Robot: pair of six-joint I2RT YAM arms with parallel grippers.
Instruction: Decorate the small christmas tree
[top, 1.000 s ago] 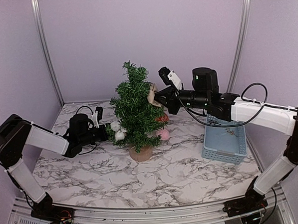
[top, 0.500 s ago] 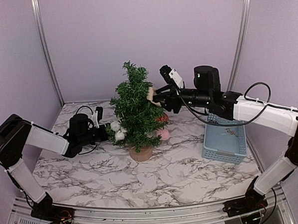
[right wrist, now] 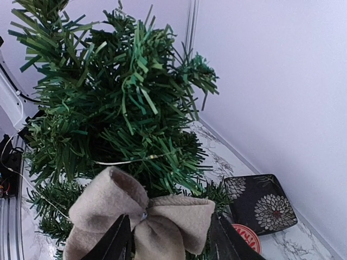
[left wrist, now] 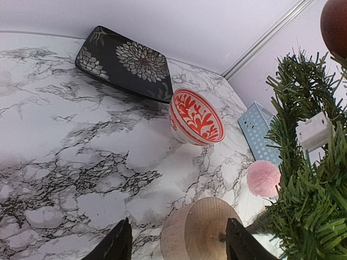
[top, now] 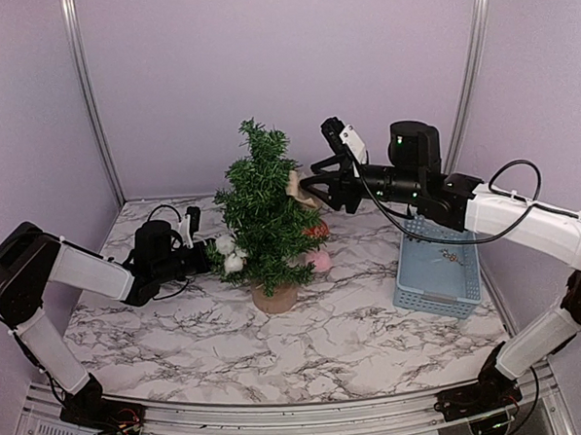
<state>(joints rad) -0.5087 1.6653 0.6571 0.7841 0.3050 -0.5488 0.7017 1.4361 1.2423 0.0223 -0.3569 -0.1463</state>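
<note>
Blue basket (top: 433, 301), floral black plate (left wrist: 124, 62), red-patterned bowl (left wrist: 195, 116)

Looking like a robotics lab cell: aluminium posts (top: 88, 101) framing lilac wall panels (top: 282, 62), left arm (top: 84, 270) and right arm (top: 530, 222) sitting bolted to front rail (top: 281, 415) of worktop (top: 327, 347).

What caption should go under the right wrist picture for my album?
Open right gripper facing a tan bow on the small christmas tree.

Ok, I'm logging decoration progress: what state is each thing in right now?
small christmas tree: upright, partly decorated.
beige bow: resting on the branches, not gripped.
right gripper: open, at the bow.
left gripper: open, empty.
blue basket: upright, nearly empty.
red-and-white bowl: empty.
black floral plate: empty.
</note>
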